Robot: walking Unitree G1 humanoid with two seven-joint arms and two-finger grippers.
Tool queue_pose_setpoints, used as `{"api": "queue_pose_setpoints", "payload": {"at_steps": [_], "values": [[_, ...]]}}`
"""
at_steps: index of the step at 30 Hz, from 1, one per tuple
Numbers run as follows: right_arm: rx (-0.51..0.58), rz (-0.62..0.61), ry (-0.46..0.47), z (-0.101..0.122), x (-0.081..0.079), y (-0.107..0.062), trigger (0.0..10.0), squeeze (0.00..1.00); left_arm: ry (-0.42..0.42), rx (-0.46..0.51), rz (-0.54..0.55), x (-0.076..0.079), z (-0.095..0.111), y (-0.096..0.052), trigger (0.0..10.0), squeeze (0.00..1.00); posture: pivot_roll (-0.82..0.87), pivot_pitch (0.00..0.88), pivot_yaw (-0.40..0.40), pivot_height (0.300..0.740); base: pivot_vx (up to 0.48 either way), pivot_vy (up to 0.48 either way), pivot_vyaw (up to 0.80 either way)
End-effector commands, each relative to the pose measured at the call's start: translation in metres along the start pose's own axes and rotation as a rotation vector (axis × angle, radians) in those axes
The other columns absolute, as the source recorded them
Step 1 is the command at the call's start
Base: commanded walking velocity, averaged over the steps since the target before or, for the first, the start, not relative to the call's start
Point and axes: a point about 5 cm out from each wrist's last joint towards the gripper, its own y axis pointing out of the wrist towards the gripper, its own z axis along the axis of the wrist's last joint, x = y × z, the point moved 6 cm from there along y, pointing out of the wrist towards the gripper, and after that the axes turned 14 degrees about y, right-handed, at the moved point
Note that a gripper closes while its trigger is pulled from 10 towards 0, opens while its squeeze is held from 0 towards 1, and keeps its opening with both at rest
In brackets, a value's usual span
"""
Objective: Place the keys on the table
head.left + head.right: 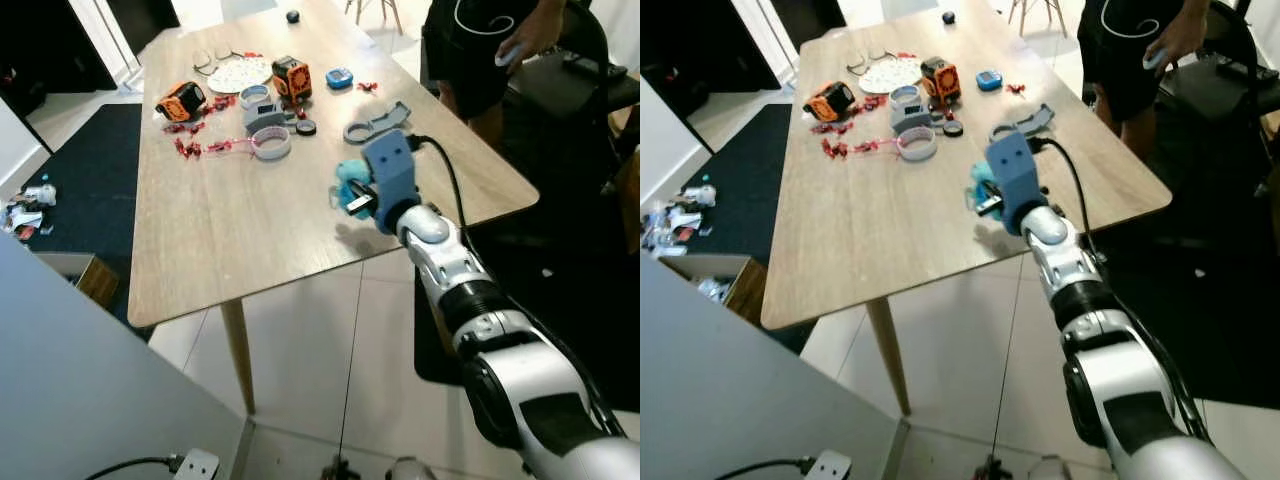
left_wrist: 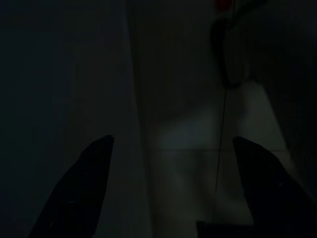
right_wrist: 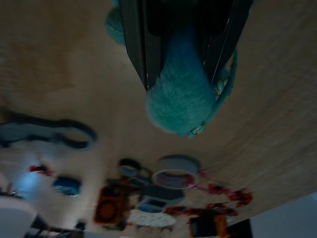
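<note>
The keys hang from a fluffy teal pom-pom keyring [image 1: 349, 180] [image 3: 182, 97], held just above the wooden table [image 1: 230, 230] near its right front part. My right gripper [image 1: 345, 195] [image 3: 183, 44] is shut on the teal keyring, with a black finger on each side of the fluff. A teal cord and bits of metal hang beside the pom-pom in the right wrist view. My left gripper [image 2: 173, 193] hangs idle in the dark with its fingers apart.
Further back on the table lie orange tape measures [image 1: 181, 100], tape rolls [image 1: 271, 143], a grey tool [image 1: 377, 124], red clips [image 1: 200, 147] and a plate [image 1: 240, 73]. A person [image 1: 490, 50] stands at the table's right far side. A dark rug [image 1: 80, 200] lies left.
</note>
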Motion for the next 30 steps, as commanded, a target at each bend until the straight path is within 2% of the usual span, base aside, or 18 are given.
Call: {"api": "queue_pose_setpoints", "payload": {"at_steps": [1, 4, 9, 10, 11, 12, 13, 24, 27, 30], "values": [[-0.007, 0.010, 0.002, 0.000, -0.008, 0.004, 10.0, 0.00, 0.018, -0.048, 0.008, -0.007, -0.019, -0.006, 10.0, 0.00, -0.10, 0.229, 0.168, 0.740, 0.000, 0.000, 0.00], [-0.009, 0.003, 0.010, 0.001, -0.008, 0.006, 10.0, 0.00, 0.022, -0.050, 0.004, -0.006, -0.021, -0.006, 10.0, 0.00, -0.09, 0.236, 0.167, 0.740, 0.000, 0.000, 0.00], [-0.012, -0.060, 0.036, 0.004, 0.002, 0.007, 10.0, 0.00, 0.030, -0.045, -0.006, -0.004, -0.020, -0.005, 10.0, 0.00, -0.09, 0.238, 0.165, 0.740, 0.000, 0.000, 0.00], [-0.013, -0.079, 0.048, 0.004, 0.006, 0.007, 10.0, 0.23, 0.032, -0.044, -0.007, -0.003, -0.019, -0.005, 10.0, 0.00, -0.09, 0.235, 0.165, 0.740, 0.000, 0.000, 0.00], [-0.014, -0.093, 0.053, 0.003, 0.010, 0.006, 10.0, 0.93, 0.032, -0.041, -0.006, -0.004, -0.018, -0.005, 10.0, 0.00, -0.09, 0.233, 0.166, 0.740, 0.000, 0.000, 0.00], [-0.014, -0.093, 0.053, 0.003, 0.010, 0.006, 10.0, 0.93, 0.032, -0.041, -0.006, -0.004, -0.018, -0.005, 10.0, 0.00, -0.09, 0.233, 0.166, 0.740, 0.000, 0.000, 0.00], [-0.015, -0.111, 0.057, 0.003, 0.013, 0.005, 10.0, 1.00, 0.032, -0.038, -0.006, -0.004, -0.017, -0.005, 10.0, 0.00, -0.09, 0.229, 0.166, 0.740, 0.000, 0.000, 0.00], [0.027, -0.216, 0.100, 0.009, 0.046, -0.005, 10.0, 1.00, 0.035, -0.031, 0.001, -0.006, -0.014, -0.004, 10.0, 0.00, -0.10, 0.199, 0.173, 0.740, 0.000, 0.000, 0.00], [0.037, -0.230, 0.104, 0.012, 0.051, -0.006, 10.0, 1.00, 0.035, -0.029, 0.003, -0.007, -0.012, -0.004, 10.0, 0.00, -0.11, 0.187, 0.178, 0.740, 0.000, 0.000, 0.00], [0.088, -0.264, 0.123, 0.026, 0.066, -0.010, 10.0, 1.00, 0.035, -0.016, 0.009, -0.011, -0.005, -0.004, 10.0, 0.00, -0.11, 0.173, 0.180, 0.740, 0.000, 0.000, 0.00]]}}
